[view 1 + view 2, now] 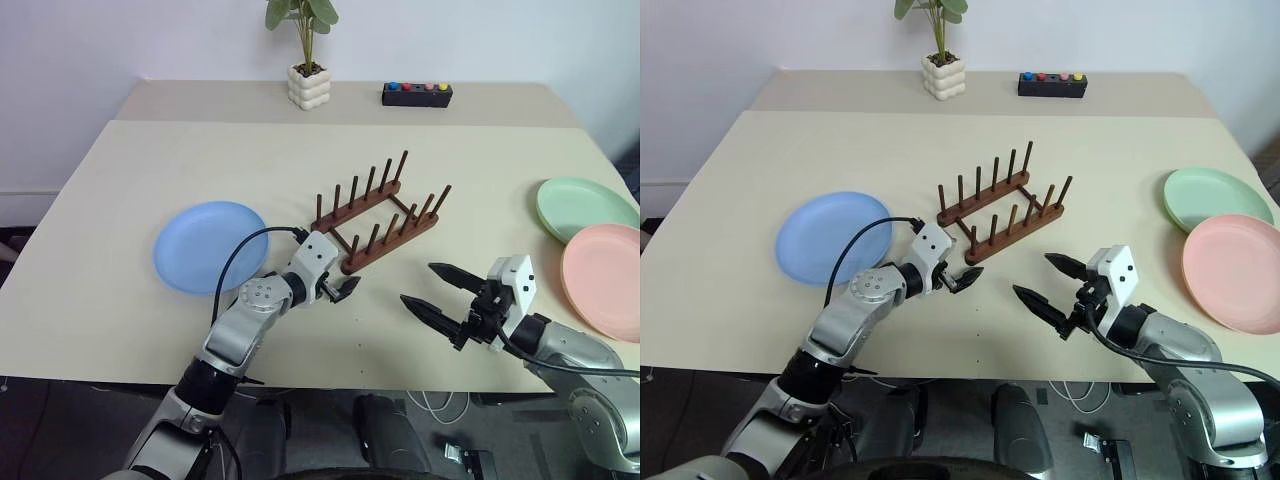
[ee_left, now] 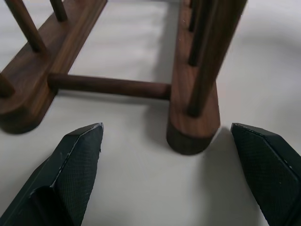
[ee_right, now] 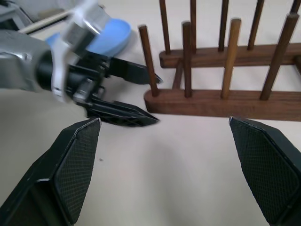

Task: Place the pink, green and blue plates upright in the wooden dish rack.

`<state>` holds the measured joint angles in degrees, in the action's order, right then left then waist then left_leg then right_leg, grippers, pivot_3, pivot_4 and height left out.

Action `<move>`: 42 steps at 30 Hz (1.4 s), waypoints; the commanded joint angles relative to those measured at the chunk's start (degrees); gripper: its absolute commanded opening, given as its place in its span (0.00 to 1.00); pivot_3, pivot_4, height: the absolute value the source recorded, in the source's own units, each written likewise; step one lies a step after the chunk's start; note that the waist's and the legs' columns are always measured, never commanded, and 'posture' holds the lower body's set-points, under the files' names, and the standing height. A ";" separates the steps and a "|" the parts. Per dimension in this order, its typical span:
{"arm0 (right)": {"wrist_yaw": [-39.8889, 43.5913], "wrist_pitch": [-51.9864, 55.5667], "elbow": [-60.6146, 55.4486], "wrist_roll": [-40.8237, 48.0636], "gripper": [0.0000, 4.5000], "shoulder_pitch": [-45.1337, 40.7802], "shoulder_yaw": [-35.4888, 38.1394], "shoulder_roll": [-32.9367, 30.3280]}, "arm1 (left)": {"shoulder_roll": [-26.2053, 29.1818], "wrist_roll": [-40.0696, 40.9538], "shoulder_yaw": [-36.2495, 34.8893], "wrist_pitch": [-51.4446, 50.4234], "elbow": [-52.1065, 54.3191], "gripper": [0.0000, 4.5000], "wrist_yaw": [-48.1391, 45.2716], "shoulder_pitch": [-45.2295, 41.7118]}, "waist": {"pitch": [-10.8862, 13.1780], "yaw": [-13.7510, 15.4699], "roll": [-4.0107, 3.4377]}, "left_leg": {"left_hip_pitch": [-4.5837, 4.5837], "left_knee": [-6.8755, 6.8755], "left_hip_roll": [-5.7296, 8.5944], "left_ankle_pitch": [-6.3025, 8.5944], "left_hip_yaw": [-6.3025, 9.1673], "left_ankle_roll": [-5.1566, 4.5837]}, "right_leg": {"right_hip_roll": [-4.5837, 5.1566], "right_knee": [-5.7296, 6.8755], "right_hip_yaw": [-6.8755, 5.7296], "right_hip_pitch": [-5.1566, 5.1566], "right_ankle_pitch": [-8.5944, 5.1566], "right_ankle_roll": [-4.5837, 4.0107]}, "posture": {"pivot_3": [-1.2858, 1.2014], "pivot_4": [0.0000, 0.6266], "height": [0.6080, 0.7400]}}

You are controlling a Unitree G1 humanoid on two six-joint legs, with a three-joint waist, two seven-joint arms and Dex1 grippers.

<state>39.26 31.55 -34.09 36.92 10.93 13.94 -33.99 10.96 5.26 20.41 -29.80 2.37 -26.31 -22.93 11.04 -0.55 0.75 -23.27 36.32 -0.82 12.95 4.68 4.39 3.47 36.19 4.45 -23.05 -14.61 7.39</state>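
Note:
The wooden dish rack [image 1: 380, 215] stands empty at mid-table, set at a slant. The blue plate [image 1: 210, 245] lies flat to its left. At the right edge the green plate [image 1: 585, 207] lies flat, and the pink plate [image 1: 605, 280] rests partly over its near rim. My left gripper [image 1: 345, 290] is open and holds nothing. It sits just off the rack's near end, and in the left wrist view one rail end [image 2: 193, 127] lies right ahead of its fingertips. My right gripper [image 1: 418, 283] is open and empty, hovering near the front edge, right of the left one and pointing toward it.
A potted plant in a white pot [image 1: 309, 85] and a black box with coloured buttons [image 1: 417, 94] stand at the back of the table. The table's front edge [image 1: 380, 385] runs nearer to me than both grippers. Bare tabletop lies between the rack and the plates on the right.

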 commanded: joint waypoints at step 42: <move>-1.26 -4.86 -6.46 -0.85 1.00 19.81 14.10 -1.44 | 2.03 -1.53 0.54 32.53 -37.44 0.99 -41.56 -21.74 | 0.02 -0.16 0.06 | -0.12 -0.07 0.01 0.02 -0.01 -0.03 | 0.01 -0.09 0.00 -0.10 -0.03 0.01 | 0.52 0.24 0.92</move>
<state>37.23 28.21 -40.63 36.72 30.42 27.47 -35.39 12.61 4.04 22.07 2.73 -37.43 -68.41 -44.84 11.06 -0.72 0.81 -23.39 36.25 -0.81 12.96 4.67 4.35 3.48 36.09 4.46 -23.16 -14.65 7.40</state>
